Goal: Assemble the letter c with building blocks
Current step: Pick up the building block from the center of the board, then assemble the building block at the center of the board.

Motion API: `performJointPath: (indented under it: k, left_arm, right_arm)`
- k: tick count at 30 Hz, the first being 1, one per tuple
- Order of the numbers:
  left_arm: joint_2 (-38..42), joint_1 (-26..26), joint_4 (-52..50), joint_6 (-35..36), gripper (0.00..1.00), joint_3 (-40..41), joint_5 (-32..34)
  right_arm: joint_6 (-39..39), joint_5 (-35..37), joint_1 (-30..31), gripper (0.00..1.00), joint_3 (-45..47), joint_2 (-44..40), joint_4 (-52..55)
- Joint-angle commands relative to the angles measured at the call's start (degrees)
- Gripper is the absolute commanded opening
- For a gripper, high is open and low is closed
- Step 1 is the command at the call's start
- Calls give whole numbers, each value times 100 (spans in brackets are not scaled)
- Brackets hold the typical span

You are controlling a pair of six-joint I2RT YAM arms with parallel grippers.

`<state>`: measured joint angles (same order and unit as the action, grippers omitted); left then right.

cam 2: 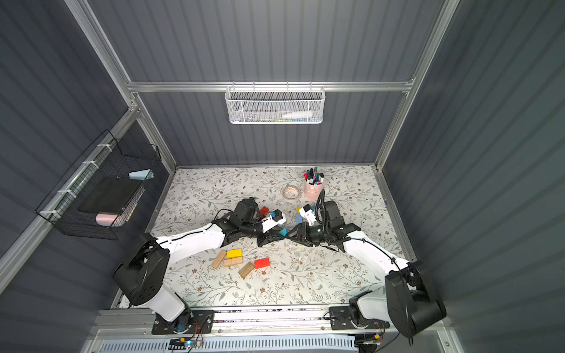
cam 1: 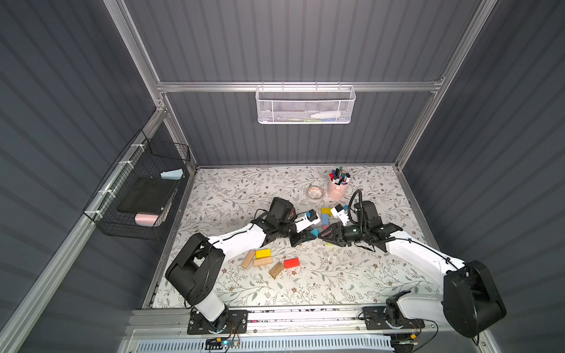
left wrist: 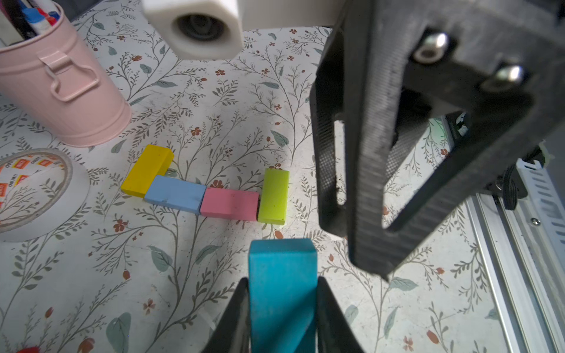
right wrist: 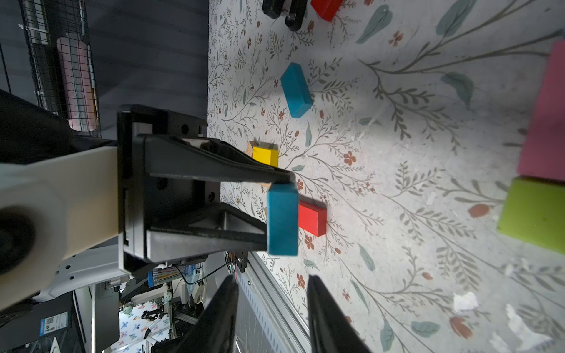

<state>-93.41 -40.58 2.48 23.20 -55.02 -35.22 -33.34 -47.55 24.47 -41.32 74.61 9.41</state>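
My left gripper (left wrist: 282, 279) is shut on a teal block (left wrist: 282, 293) that sticks out past its tips, held above the table; the right wrist view shows the same block (right wrist: 282, 221). On the table beyond it lies a row of building blocks: yellow (left wrist: 146, 174), blue (left wrist: 175, 194), pink (left wrist: 229, 203) and lime green (left wrist: 273, 195). My right gripper (right wrist: 272, 278) faces the left one tip to tip (cam 1: 322, 233), open, with nothing between its fingers. Loose blocks lie nearer the front: yellow (cam 1: 263, 253), red (cam 1: 291, 263) and three plain wood ones (cam 1: 263, 261).
A second teal block (right wrist: 296, 90), a red block (right wrist: 325, 9) and a black stapler (right wrist: 284, 10) lie behind the left arm. A pink cup of markers (cam 1: 337, 186) and a tape roll (cam 1: 315, 193) stand just behind the row.
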Motion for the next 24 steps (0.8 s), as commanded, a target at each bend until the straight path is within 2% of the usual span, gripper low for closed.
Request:
performJointPath:
  k: [1, 11, 16, 24]
  left_arm:
    - [-7, -59, -143, 139, 28, -114, -107]
    - [112, -124, -159, 192, 28, -76, -257]
    - [86, -134, -228, 200, 29, -104, -258]
    - [138, -148, -209, 218, 30, -70, -292]
  right_arm:
    - [14, -57, 5, 40, -16, 86, -33]
    - [47, 127, 195, 35, -198, 300, 51]
    - [16, 193, 206, 27, -245, 283, 41]
    - [-135, 327, 201, 28, -201, 223, -75]
